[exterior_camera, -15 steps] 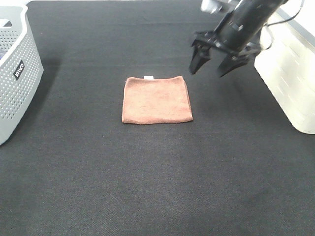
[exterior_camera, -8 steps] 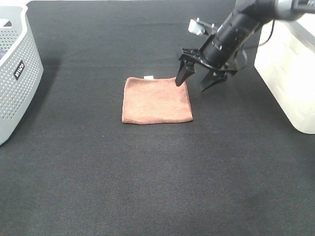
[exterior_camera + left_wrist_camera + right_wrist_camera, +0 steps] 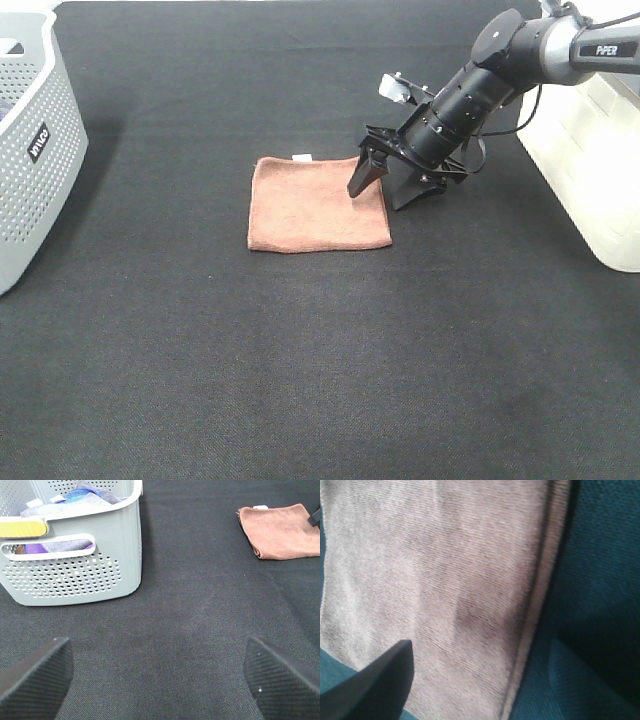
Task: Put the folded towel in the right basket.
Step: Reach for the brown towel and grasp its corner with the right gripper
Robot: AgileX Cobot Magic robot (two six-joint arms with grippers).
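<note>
A folded brown towel lies flat on the black table, near the middle. It also shows in the left wrist view and fills the right wrist view. My right gripper is open and low over the towel's right edge, one finger over the cloth and the other just off it to the right. The right basket is cream and stands at the right edge. My left gripper is open and empty over bare table, out of the exterior view.
A grey perforated basket with cloths inside stands at the left edge; it shows close in the left wrist view. The table surface is black cloth.
My right gripper has come down and to the left from above the table's back right, and now straddles the towel's right edge. The towel has not moved.
</note>
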